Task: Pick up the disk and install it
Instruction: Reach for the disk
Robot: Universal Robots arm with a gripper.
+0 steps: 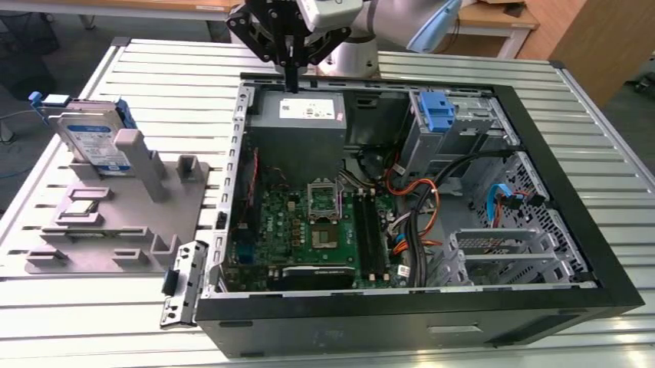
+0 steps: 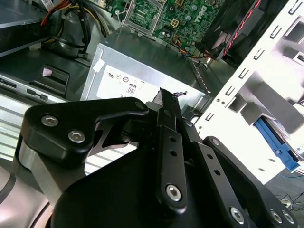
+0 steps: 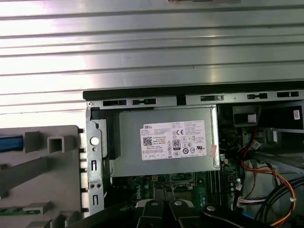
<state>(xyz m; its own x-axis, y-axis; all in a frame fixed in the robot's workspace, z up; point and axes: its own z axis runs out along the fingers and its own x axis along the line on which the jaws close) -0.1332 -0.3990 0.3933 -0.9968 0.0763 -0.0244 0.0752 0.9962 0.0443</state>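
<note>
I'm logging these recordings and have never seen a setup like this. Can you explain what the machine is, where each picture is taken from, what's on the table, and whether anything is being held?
The machine is a single robot arm ending in a black gripper, a clamp with two fingers. The exterior view comes from a camera off the arm, looking down on a slatted metal table. Both wrist views come from cameras riding on the arm, so they look past the gripper at what is near it: a grey power supply box with a white sticker. On the table lies an open computer case, its green motherboard exposed. At the exterior view's left, a grey fixture holds the disk upright. The gripper hangs over the power supply box, shut and holding nothing.
</note>
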